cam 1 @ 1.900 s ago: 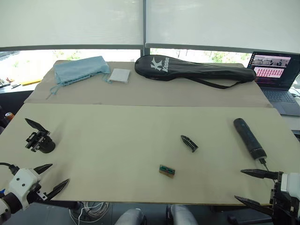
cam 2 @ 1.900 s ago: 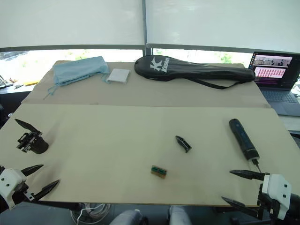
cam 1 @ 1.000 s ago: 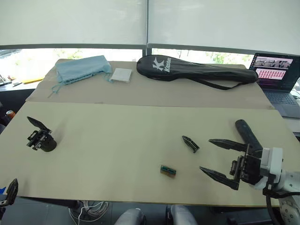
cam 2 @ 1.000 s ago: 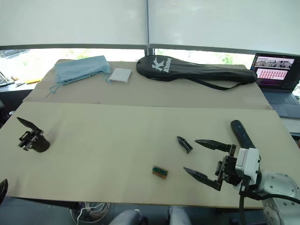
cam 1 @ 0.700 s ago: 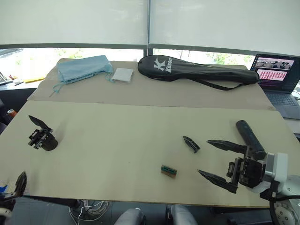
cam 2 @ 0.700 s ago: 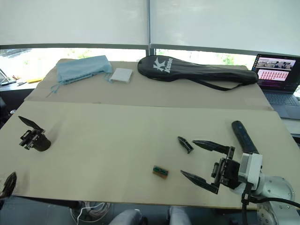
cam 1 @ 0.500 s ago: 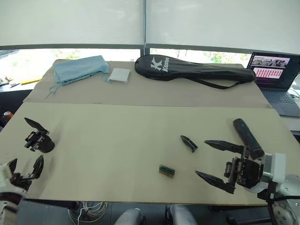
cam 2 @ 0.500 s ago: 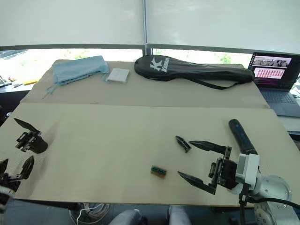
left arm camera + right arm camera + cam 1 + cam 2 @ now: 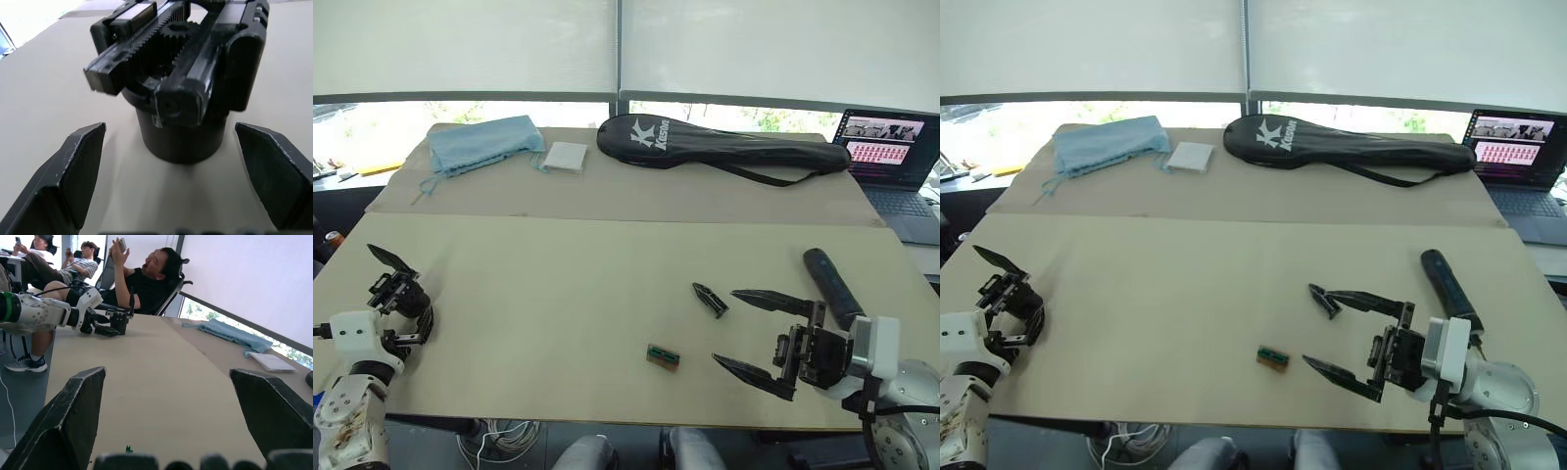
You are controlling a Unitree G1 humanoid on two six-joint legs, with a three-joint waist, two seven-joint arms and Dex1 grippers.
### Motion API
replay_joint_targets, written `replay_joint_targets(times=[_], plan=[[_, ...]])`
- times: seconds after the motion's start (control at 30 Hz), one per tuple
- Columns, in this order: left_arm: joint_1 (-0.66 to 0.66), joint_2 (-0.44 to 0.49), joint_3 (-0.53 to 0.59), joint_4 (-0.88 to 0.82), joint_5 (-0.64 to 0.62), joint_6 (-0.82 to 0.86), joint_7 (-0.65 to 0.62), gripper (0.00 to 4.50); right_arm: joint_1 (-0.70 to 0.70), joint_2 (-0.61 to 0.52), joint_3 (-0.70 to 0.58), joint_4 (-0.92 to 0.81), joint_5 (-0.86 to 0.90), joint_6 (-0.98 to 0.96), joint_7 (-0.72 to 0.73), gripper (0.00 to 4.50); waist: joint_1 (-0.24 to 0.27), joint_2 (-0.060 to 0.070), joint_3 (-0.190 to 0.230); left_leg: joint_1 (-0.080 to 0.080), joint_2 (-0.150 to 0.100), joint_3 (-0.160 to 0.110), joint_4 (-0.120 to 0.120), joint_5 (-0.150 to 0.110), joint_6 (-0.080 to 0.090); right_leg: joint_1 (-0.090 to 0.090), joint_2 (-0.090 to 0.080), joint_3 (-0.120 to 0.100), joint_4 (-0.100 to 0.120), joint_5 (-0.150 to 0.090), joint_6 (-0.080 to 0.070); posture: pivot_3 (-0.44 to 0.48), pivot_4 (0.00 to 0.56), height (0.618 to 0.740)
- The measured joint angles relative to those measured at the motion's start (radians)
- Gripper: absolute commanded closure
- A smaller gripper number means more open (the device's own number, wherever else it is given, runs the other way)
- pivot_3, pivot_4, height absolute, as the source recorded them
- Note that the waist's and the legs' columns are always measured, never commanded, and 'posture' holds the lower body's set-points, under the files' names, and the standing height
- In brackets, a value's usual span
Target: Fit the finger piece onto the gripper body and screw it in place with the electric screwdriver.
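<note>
Here both grippers sit spread wide over the table (image 9: 558, 284).
The left gripper (image 9: 168, 171) brackets the gripper body (image 9: 181, 88) without touching it; the right gripper (image 9: 1351, 333) hovers just beside the finger piece (image 9: 709, 299), the electric screwdriver (image 9: 832, 286) lying near its wrist.

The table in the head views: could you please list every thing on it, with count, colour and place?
Chunky black gripper body: 1, black, near-left edge, between the left gripper's open fingers.
Small flat finger piece: 1, black, centre-right.
Small rectangular block: 1, green-brown, near centre.
Thick cylindrical electric screwdriver: 1, dark grey-black, right.
Long racket bag: 1, black, far side.
Cloth: 1, light blue, far left.
Flat square pad: 1, white, beside the cloth.
Laptop: 1, dark, far right.
Left gripper: white-bodied, open.
Right gripper: open, near the finger piece.
</note>
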Motion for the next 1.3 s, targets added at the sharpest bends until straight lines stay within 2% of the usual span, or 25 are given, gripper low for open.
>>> replay_joint_targets(times=[0.2, 0.3, 0.4, 0.67, 0.8, 0.9, 1.07, 1.17, 1.3], plan=[[-0.036, 0.017, -0.015, 0.054, 0.003, -0.021, -0.025, 0.00, 0.016, 0.000, 0.000, 0.009, -0.009, -0.026, 0.006, 0.05, 0.002, 0.002, -0.001, 0.000, 0.000, 0.000, 0.000, 0.000, 0.000, 0.000, 0.000, 0.000, 0.000, 0.000, 0.000, 0.000, 0.150, 0.740], [-0.046, 0.018, -0.017, 0.073, 0.001, -0.034, -0.037, 0.87, 0.027, 0.000, 0.000, 0.013, -0.010, -0.034, 0.007, 0.00, 0.003, 0.002, -0.001, 0.000, 0.000, 0.000, 0.000, 0.000, 0.000, 0.000, 0.000, 0.000, 0.000, 0.000, 0.000, 0.000, 0.150, 0.740], [-0.063, 0.021, -0.018, 0.104, -0.002, -0.048, -0.060, 2.20, 0.048, 0.000, 0.000, 0.014, -0.013, -0.038, 0.008, 0.00, 0.004, 0.003, -0.002, 0.000, 0.000, 0.000, 0.000, 0.000, 0.000, 0.000, 0.000, 0.000, 0.000, 0.000, 0.000, 0.000, 0.150, 0.740], [-0.080, 0.008, -0.011, 0.151, -0.025, -0.105, -0.107, 2.19, 0.120, -0.011, -0.040, 0.015, -0.015, -0.044, 0.036, 0.00, 0.005, 0.006, -0.003, 0.000, 0.000, 0.000, 0.000, 0.000, 0.000, 0.001, -0.001, 0.000, 0.000, 0.000, 0.000, 0.000, 0.150, 0.740], [-0.037, -0.053, -0.024, 0.021, -0.086, -0.076, -0.130, 2.19, 0.156, -0.010, -0.049, 0.014, -0.014, -0.056, 0.044, 0.00, 0.007, 0.003, -0.001, -0.002, -0.001, 0.000, 0.001, 0.000, 0.000, 0.001, -0.001, 0.000, -0.001, 0.000, 0.000, 0.000, 0.150, 0.740], [-0.025, -0.088, -0.124, -0.196, -0.115, 0.006, -0.142, 2.19, 0.178, -0.010, -0.051, 0.011, -0.015, -0.059, 0.043, 0.00, 0.016, -0.008, 0.002, -0.003, 0.000, -0.001, 0.003, 0.000, 0.000, 0.000, -0.001, -0.001, -0.001, 0.000, 0.000, 0.000, 0.150, 0.740], [-0.046, -0.081, -0.286, -0.419, -0.090, 0.069, -0.179, 2.19, 0.193, -0.010, -0.053, 0.001, -0.015, -0.063, 0.037, 0.00, -0.001, -0.007, 0.002, -0.003, -0.001, 0.000, 0.002, 0.000, 0.000, 0.001, -0.001, 0.000, -0.001, 0.001, 0.000, 0.000, 0.150, 0.740], [-0.064, -0.103, -0.418, -0.481, -0.058, 0.095, -0.211, 2.19, 0.201, -0.010, -0.057, -0.006, -0.015, -0.063, 0.025, 0.00, -0.006, -0.005, 0.003, -0.003, 0.000, 0.000, 0.002, 0.000, 0.000, 0.000, 0.000, 0.000, 0.000, 0.001, 0.000, 0.000, 0.150, 0.740], [-0.089, -0.116, -0.556, -0.483, 0.023, 0.087, -0.250, 2.19, 0.220, -0.011, -0.079, -0.028, -0.016, -0.063, 0.002, 0.00, -0.009, -0.003, 0.004, -0.003, 0.000, 0.000, 0.001, 0.001, -0.001, 0.000, 0.000, 0.000, 0.000, 0.001, 0.000, 0.000, 0.150, 0.740]])
